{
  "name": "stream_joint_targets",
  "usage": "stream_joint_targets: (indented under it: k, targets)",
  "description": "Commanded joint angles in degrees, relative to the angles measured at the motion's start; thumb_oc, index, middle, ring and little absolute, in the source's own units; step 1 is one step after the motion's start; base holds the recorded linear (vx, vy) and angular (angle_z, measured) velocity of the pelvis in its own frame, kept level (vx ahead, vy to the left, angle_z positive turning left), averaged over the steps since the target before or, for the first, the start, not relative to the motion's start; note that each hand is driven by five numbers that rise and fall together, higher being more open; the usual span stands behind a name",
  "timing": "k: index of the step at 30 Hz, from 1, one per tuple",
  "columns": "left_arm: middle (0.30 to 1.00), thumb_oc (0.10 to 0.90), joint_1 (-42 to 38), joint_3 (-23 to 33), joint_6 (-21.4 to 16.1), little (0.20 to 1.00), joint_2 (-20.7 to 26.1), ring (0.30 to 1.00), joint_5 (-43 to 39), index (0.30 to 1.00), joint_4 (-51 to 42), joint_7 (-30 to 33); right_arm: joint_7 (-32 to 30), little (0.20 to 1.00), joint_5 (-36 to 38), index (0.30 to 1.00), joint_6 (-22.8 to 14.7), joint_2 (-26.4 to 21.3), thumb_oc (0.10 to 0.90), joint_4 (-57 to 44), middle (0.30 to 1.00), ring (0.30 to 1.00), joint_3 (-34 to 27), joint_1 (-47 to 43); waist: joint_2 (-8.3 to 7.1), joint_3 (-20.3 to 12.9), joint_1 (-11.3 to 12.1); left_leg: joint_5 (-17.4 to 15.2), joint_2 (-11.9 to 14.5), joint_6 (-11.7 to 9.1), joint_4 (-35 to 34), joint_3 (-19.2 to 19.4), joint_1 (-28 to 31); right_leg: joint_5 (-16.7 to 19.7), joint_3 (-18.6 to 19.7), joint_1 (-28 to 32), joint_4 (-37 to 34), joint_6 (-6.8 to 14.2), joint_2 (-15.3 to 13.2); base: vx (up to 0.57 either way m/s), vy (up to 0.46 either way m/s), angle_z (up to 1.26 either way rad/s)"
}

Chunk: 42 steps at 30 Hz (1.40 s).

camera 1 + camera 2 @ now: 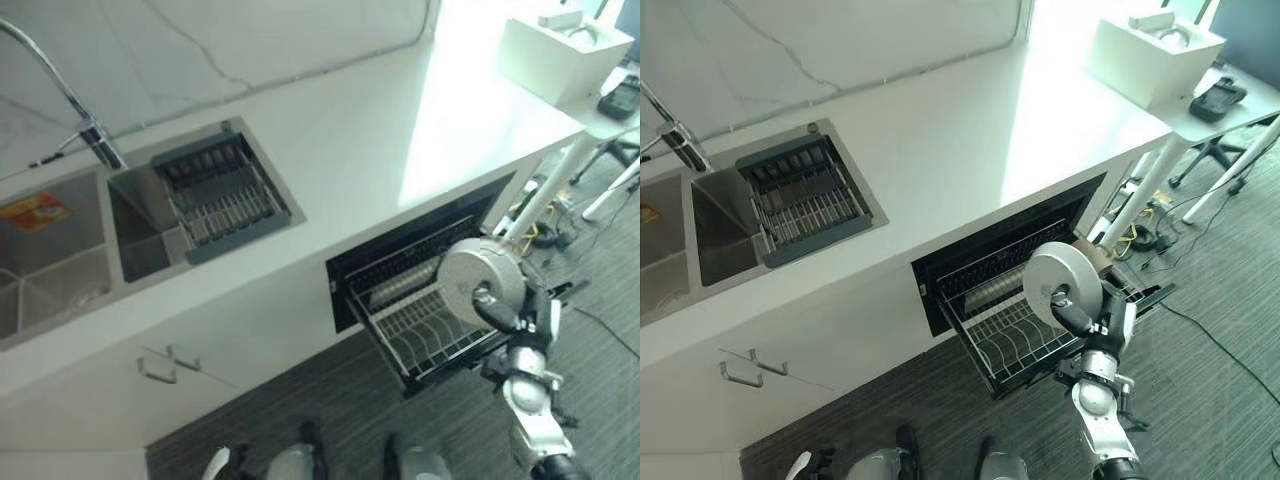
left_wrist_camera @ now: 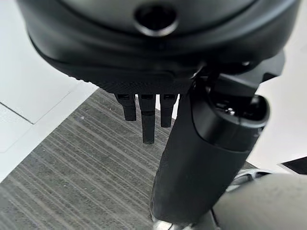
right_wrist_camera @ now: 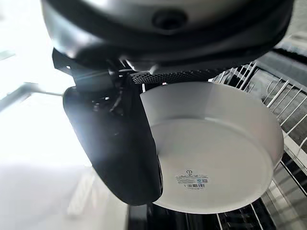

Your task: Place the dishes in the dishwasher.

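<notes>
I take the dishwasher rack [image 1: 425, 330] as my reference; it is pulled out from the dark opening under the white counter [image 1: 350, 140]. Far to the left of the rack, set into the counter, I see the sink [image 1: 60, 250] with its faucet [image 1: 85, 125], and just right of the basin a dark drying tray [image 1: 220, 190] lying across the sink's right part. Below the counter, left of the rack, a cabinet handle [image 1: 165, 362] sticks out from the white front. My left hand [image 2: 146, 112] hangs over the grey striped floor [image 2: 72, 182] with its fingers straight and relaxed, holding nothing. Over the rack's right end, my right hand [image 1: 500, 310] grips a white round dish [image 1: 480, 280], the thumb pressed over its underside while the rim stands on edge above the wire tines; the dish is not yet seated in the rack. Beyond the rack to the right, a white box [image 1: 560, 50] sits on a separate table past the counter's end.
</notes>
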Motion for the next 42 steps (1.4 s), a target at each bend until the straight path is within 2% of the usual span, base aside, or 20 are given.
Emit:
stream_joint_targets:
  k: [1,2,5,6,8,10,13,16,25,29,30,32,33,34,36,37,38,41,42]
  targets:
    - [0.900,0.800,-1.2,-1.2,-0.5,0.900,1.9,0.900,0.6,0.900,-1.5,0.4,-3.6,0.300,-6.4,0.300,-4.1,-2.9,0.400,-3.8,0.300,0.300,-2.2,-7.3,-1.02,-0.3,0.7,-8.8,-0.1,-2.0,4.5,-5.9,0.2,-2.9,-1.9,3.1,-0.9,2.6,-0.1,0.01,0.028,0.24]
    - [0.900,0.800,-1.6,-1.4,-0.7,0.900,2.1,0.900,0.5,0.900,-1.4,0.4,-6.0,0.300,-8.1,0.300,-2.9,-3.9,0.400,-2.3,0.300,0.300,-2.2,-8.3,-0.84,0.6,1.1,-8.8,-0.1,-2.0,4.5,-6.2,0.4,-3.4,-2.4,3.9,-0.9,2.2,0.2,0.00,0.013,0.25]
    - [0.900,0.800,-3.5,-1.6,-1.0,0.900,3.0,0.900,0.4,0.900,-1.3,-0.1,-7.5,0.300,-12.4,0.300,-1.9,-6.0,0.400,0.7,0.300,0.300,-1.7,-11.9,-0.07,2.4,1.9,-8.0,-0.1,-1.9,4.5,-7.2,-0.5,-3.3,-3.4,4.1,-0.9,1.1,0.9,-0.06,-0.002,0.24]
    - [0.900,0.800,-4.6,-1.8,-1.4,0.900,3.5,0.900,0.4,0.900,-1.1,-0.2,-9.1,0.300,-16.0,0.300,-1.1,-7.2,0.400,2.0,0.300,0.300,-1.3,-14.3,0.35,3.5,2.3,-7.5,-0.1,-2.0,4.5,-7.8,-1.1,-3.2,-4.0,4.1,-0.9,0.6,1.4,-0.07,-0.022,0.30]
    - [0.900,0.800,-5.4,-1.8,-1.8,0.900,3.9,0.900,0.2,0.900,-1.2,0.2,-12.6,0.300,-21.5,0.300,0.9,-9.0,0.400,3.3,0.300,0.300,-0.5,-16.9,0.88,4.8,2.8,-7.0,-0.1,-1.9,4.5,-8.7,-1.5,-3.1,-4.5,4.2,-0.9,0.2,2.0,-0.05,-0.035,0.25]
    - [0.900,0.800,-6.2,-1.5,-0.5,0.900,4.8,0.900,0.7,0.900,-1.0,2.3,-16.0,0.300,-26.4,0.300,4.5,-11.8,0.400,5.3,0.300,0.300,0.5,-20.0,1.32,6.2,3.7,-6.6,-0.2,-2.0,4.5,-9.6,-2.0,-2.9,-5.2,4.2,-0.9,-0.3,2.4,-0.03,-0.054,0.21]
    - [0.900,0.800,-7.1,-0.8,-0.1,0.900,5.7,0.900,-0.7,0.900,-0.2,3.1,-19.9,0.300,-29.3,0.300,7.1,-14.6,0.400,8.6,0.300,0.300,1.7,-22.6,1.75,7.6,4.5,-6.2,-0.1,-2.1,4.5,-10.4,-2.4,-2.8,-6.0,4.0,-0.9,-0.6,2.7,-0.03,-0.068,0.20]
    - [0.900,0.800,-8.2,-0.9,-1.3,0.900,6.3,0.900,-1.3,0.900,0.7,3.0,-24.1,0.300,-30.5,0.300,10.4,-17.5,0.400,13.5,0.300,0.300,2.7,-26.1,2.48,9.2,5.3,-5.6,-0.6,-2.0,4.5,-11.1,-3.6,-3.5,-6.2,1.7,1.8,-1.0,2.5,-0.05,-0.051,0.13]
    - [0.900,0.800,-10.2,-1.7,-3.3,0.900,7.1,0.900,-4.9,0.900,0.2,2.9,-29.4,0.300,-34.0,0.300,19.5,-19.8,0.400,24.0,0.300,0.300,7.1,-32.9,3.97,13.1,6.6,-3.7,-2.3,-1.2,4.5,-12.2,-6.9,-5.6,-4.9,-5.1,10.0,-1.9,1.6,-0.03,-0.034,0.05]
    - [0.900,0.800,-10.6,-1.6,-3.6,0.900,7.5,0.900,-5.9,0.900,-0.9,3.3,-31.9,0.300,-32.1,0.300,21.4,-19.8,0.400,26.2,0.300,0.300,7.6,-33.7,4.21,14.6,6.8,-3.2,-3.1,-0.6,4.5,-12.2,-8.0,-6.3,-4.2,-7.6,13.2,-2.1,1.2,-0.03,-0.034,0.02]
    - [0.900,0.800,-10.8,-1.7,-3.1,0.900,7.6,0.900,-6.5,0.900,-1.3,3.4,-31.9,0.300,-31.6,0.300,21.8,-19.5,0.400,26.6,0.300,0.300,7.4,-33.7,3.67,14.8,6.7,-4.3,-3.9,-0.8,4.5,-12.3,-7.5,-8.0,-3.1,-7.9,14.4,-1.7,0.8,0.04,-0.042,0.02]
    - [0.900,0.800,-11.0,-1.8,-3.3,0.900,7.4,0.900,-6.8,0.900,-1.1,3.7,-32.7,0.300,-31.4,0.300,21.7,-19.0,0.400,27.8,0.300,0.300,7.6,-33.7,3.76,14.9,6.7,-4.1,-4.2,-0.6,4.5,-12.2,-8.0,-8.2,-2.9,-8.9,15.4,-1.9,0.5,-0.04,-0.008,0.05]
    - [0.900,0.800,-11.1,-1.7,-3.3,0.900,7.3,0.900,-6.9,0.900,-1.3,3.7,-32.9,0.300,-31.5,0.300,21.6,-18.8,0.400,28.5,0.300,0.300,7.5,-33.9,4.34,14.9,6.9,-2.7,-4.0,-0.1,4.5,-11.9,-9.4,-6.9,-3.5,-10.3,15.7,-2.4,0.6,-0.06,-0.002,0.01]
    - [0.900,0.800,-11.0,-1.8,-3.4,0.900,7.2,0.900,-7.0,0.900,-1.3,3.7,-33.2,0.300,-31.5,0.300,21.8,-18.5,0.400,28.9,0.300,0.300,7.6,-33.9,3.85,14.9,6.8,-3.9,-4.6,-0.4,4.5,-11.9,-8.9,-8.6,-2.6,-10.3,16.7,-2.0,0.1,-0.06,0.000,-0.02]
    - [0.900,0.800,-11.1,-2.2,-3.5,0.900,7.2,0.900,-7.3,0.900,-1.4,3.8,-33.7,0.300,-31.2,0.300,22.0,-17.9,0.400,29.4,0.300,0.300,7.8,-34.0,3.83,14.9,6.8,-3.7,-4.9,-0.3,4.5,-11.8,-9.5,-8.8,-2.3,-11.2,17.6,-2.1,-0.1,-0.03,-0.002,0.00]
    - [0.900,0.800,-11.2,-2.3,-3.8,0.900,7.1,0.900,-7.7,0.900,-1.3,3.9,-32.3,0.394,-30.9,0.394,22.1,-17.5,0.463,30.0,0.394,0.394,7.9,-34.1,3.84,14.9,6.8,-3.7,-5.1,-0.2,4.5,-11.8,-10.0,-8.9,-2.2,-12.1,18.3,-2.2,-0.3,-0.07,-0.002,-0.06]
    - [0.900,0.800,-11.2,-2.3,-3.9,0.900,7.0,0.900,-7.9,0.900,-1.5,4.0,-31.3,0.900,-30.7,0.900,21.8,-17.2,0.800,30.3,0.900,0.900,8.0,-34.0,3.90,14.9,6.8,-3.7,-5.1,-0.1,4.5,-11.6,-10.3,-9.1,-2.1,-12.5,18.6,-2.3,-0.4,-0.08,0.009,-0.09]
    - [0.900,0.800,-11.1,-2.4,-4.0,0.900,6.9,0.900,-8.5,0.900,-1.7,4.1,-28.2,0.900,-28.8,0.900,20.1,-15.8,0.800,30.9,0.900,0.900,8.9,-34.0,4.05,14.9,6.9,-3.8,-5.2,0.0,4.9,-11.3,-11.1,-9.4,-2.0,-13.2,19.3,-2.5,-0.6,-0.05,0.016,-0.02]
    - [0.900,0.800,-11.2,-2.4,-3.9,0.900,6.7,0.900,-8.5,0.900,-1.7,4.1,-24.9,0.900,-27.0,0.900,19.1,-14.4,0.800,31.1,0.900,0.900,9.1,-33.5,4.19,14.9,6.8,-3.9,-5.3,0.0,5.2,-11.1,-11.4,-9.5,-2.0,-13.4,19.5,-2.6,-0.7,0.00,0.000,0.00]
